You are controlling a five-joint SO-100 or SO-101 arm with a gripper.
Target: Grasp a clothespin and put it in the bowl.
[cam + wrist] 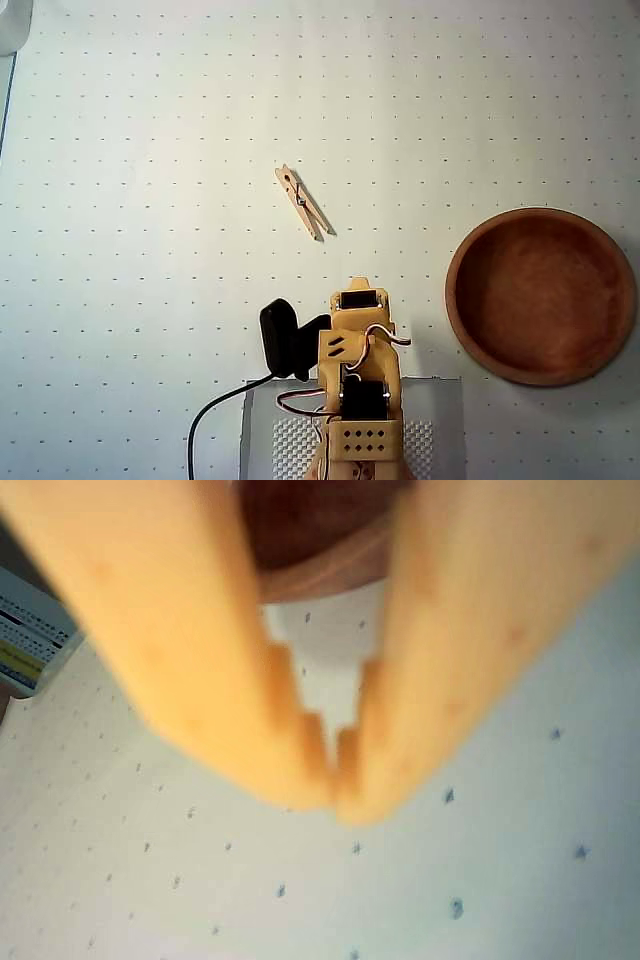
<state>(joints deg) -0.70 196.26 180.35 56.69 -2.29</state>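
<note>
In the overhead view the pale wooden clothespin (302, 202) lies flat on the white dotted mat, slanted, a little beyond and to the left of the folded orange arm (360, 340). The reddish-brown wooden bowl (540, 295) stands at the right and is empty. From above I cannot make out the fingertips. In the wrist view my gripper (335, 790) fills the frame, blurred. Its two orange fingers (200, 680) meet at the tips with nothing between them, just above the mat. Part of the bowl's rim (320, 575) shows between the fingers. The clothespin is out of the wrist view.
A black wrist camera (285, 340) and its cable (200, 420) sit left of the arm. The arm's grey base plate (440, 420) lies at the bottom edge. A striped box (30, 640) shows at the left edge of the wrist view.
</note>
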